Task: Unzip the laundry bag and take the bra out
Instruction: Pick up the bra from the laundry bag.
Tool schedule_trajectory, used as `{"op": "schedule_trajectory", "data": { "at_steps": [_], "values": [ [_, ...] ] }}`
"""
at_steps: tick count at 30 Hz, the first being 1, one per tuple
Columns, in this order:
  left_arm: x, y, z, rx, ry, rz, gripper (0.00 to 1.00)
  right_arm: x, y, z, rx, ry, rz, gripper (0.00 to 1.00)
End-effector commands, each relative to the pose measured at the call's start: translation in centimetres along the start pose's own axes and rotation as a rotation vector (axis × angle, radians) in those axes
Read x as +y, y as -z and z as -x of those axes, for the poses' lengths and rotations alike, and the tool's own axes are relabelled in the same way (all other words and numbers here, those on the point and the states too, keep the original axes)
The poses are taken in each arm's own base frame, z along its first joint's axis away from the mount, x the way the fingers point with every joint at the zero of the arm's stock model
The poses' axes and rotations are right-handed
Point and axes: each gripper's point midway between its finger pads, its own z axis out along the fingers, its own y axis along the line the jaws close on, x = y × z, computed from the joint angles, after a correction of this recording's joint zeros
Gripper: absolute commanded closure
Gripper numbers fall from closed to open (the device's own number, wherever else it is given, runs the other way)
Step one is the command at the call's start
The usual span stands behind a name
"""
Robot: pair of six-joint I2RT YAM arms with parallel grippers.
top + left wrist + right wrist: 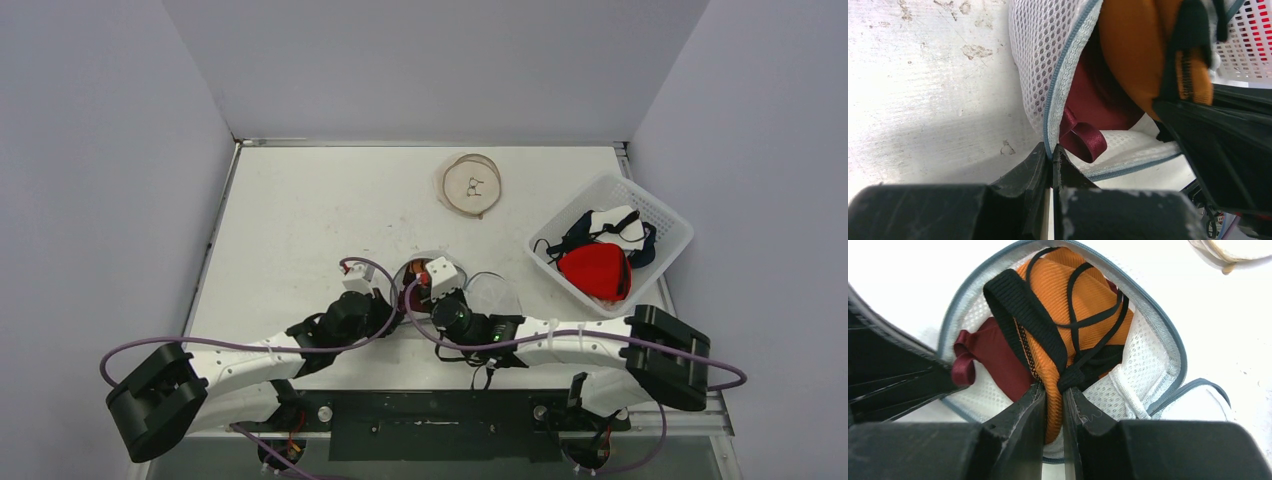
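Grey walls (100,150) are seen on three sides of a white table (300,210), whose top is scuffed and stained. A round laundry bag (1148,360) is laid near the front edge. It is made of white net with small holes and edged by a grey-blue zip. The zip is undone and the bag gapes.

An orange bra (1088,295) of ribbed cloth with thin black straps is packed inside the bag. A dark red garment (998,357) with a shiny strap loop is tucked beside it. The bag's zip edge is pinched flat by the left gripper (1053,152). A fold of the orange bra is squeezed by the right gripper (1053,395) at the bag's mouth.

A white plastic basket (680,235) with slotted walls is set to the right of the bag. A red bra (595,270) and white and dark pieces are piled in it. A second round net pouch (470,185) with a tan rim is laid flat beyond the bag.
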Motion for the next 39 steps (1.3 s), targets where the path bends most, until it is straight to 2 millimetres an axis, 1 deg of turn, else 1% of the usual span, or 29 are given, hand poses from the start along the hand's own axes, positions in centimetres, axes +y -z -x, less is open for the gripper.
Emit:
{"op": "schedule_trajectory", "data": {
  "at_steps": [1,5,8,10,12,16,18,21,22,23,24,25,27,28,30,34,39],
  "values": [
    [-0.8,0.4,0.9,-0.027,0.002,-0.016,1.0,0.3,1.8,2.3,-0.048,-0.085,0.105,0.95],
    [-1.1,0.5,1.3,-0.037,0.002,-0.022,1.0,0.7,3.1,2.9,-0.051,-0.136,0.193,0.95],
    [-1.1,0.5,1.2,-0.033,0.002,-0.02,1.0,0.7,3.6,3.1,-0.055,-0.194,0.25,0.95],
    [-1.1,0.5,1.2,-0.033,0.005,-0.022,1.0,0.8,3.6,2.6,-0.05,-0.234,0.291,0.95],
    [-1.2,0.5,1.1,-0.032,0.01,-0.027,1.0,0.6,3.2,1.1,-0.024,-0.267,0.309,0.95],
    [-1.8,0.4,1.1,-0.03,0.013,-0.042,1.0,0.2,2.3,-1.4,0.018,-0.348,0.333,0.95],
    [-2.2,0.5,1.2,-0.028,0.006,-0.049,1.0,0.2,2.3,-1.7,0.011,-0.38,0.34,0.95],
    [-2.3,0.3,1.1,-0.025,-0.008,-0.044,1.0,-0.3,2.5,-1.2,-0.016,-0.394,0.328,0.94],
    [-2.3,0.3,0.9,-0.021,-0.013,-0.04,1.0,-0.6,2.6,-0.9,-0.026,-0.392,0.316,0.91],
    [-2.3,0.2,0.8,-0.017,-0.016,-0.04,1.0,-0.8,2.6,-0.7,-0.034,-0.388,0.307,0.87],
    [-2.3,0.1,0.6,-0.013,-0.019,-0.038,1.0,-1.0,2.7,-0.4,-0.044,-0.382,0.297,0.81],
    [-2.4,0.1,0.5,-0.011,-0.02,-0.037,1.0,-1.2,2.9,-0.3,-0.049,-0.376,0.291,0.7],
    [-2.5,0.1,0.4,-0.011,-0.024,-0.038,1.0,-1.6,3.0,0.0,-0.054,-0.359,0.275,0.56],
    [-2.6,0.0,0.4,-0.011,-0.026,-0.04,1.0,-1.6,3.1,0.2,-0.055,-0.347,0.272,0.5],
    [-2.9,0.0,0.3,-0.01,-0.028,-0.043,1.0,-1.6,3.4,0.6,-0.061,-0.324,0.265,0.42],
    [-3.2,-0.1,0.2,-0.006,-0.034,-0.046,1.0,-1.2,3.8,1.6,-0.079,-0.266,0.25,0.34],
    [-3.6,-0.2,0.1,-0.004,-0.038,-0.049,1.0,-0.4,3.9,2.4,-0.087,-0.169,0.219,0.31]
  ]
}}
